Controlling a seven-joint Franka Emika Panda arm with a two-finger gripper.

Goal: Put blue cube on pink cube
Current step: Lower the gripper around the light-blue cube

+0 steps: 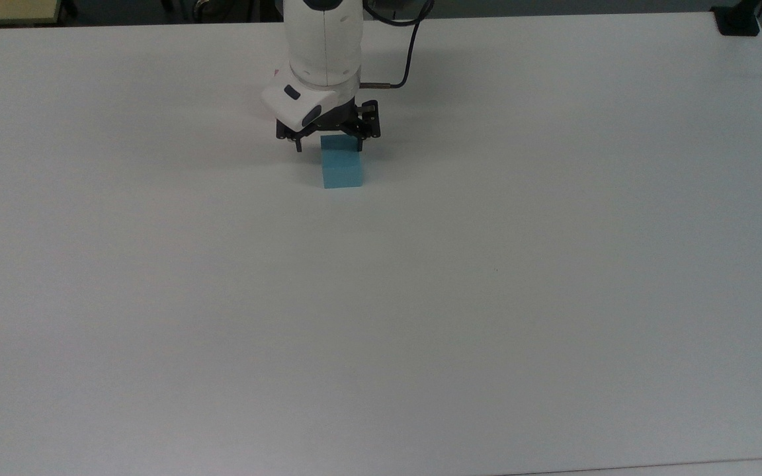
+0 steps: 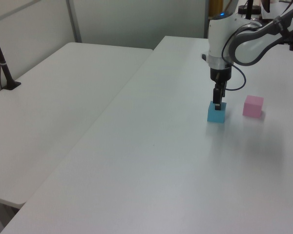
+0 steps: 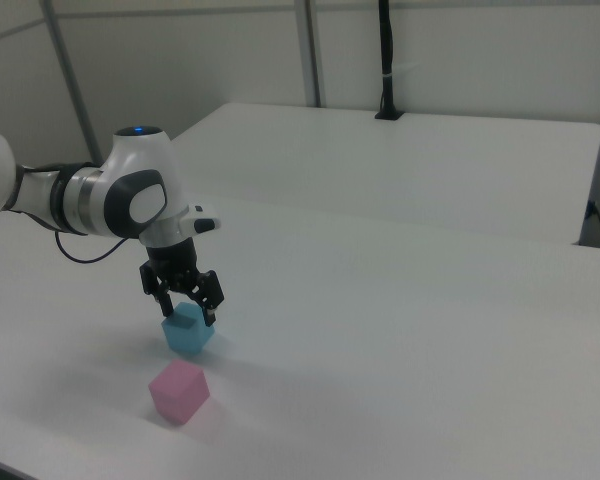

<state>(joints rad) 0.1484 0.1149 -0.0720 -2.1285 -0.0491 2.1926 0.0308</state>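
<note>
The light-blue cube [image 1: 342, 166] rests on the white table [image 1: 421, 297]. My gripper [image 1: 329, 147] hangs open directly over it, one finger off each side of the cube's top. The right view shows the fingertips [image 3: 211, 318] level with the upper edge of the blue cube [image 3: 186, 332], with the gripper [image 3: 188, 312] not closed on it. The pink cube [image 3: 178, 392] sits alone on the table a short way from the blue one. In the left view the gripper [image 2: 218, 104] is at the top of the blue cube [image 2: 216, 113], with the pink cube [image 2: 253, 106] to its right.
A second white table [image 2: 63, 97] adjoins this one, with a black post [image 2: 2, 63] clamped to its far edge. A black clamp [image 1: 738, 20] sits at the table's corner in the top view's upper right. A cable [image 1: 407, 59] trails from the arm's wrist.
</note>
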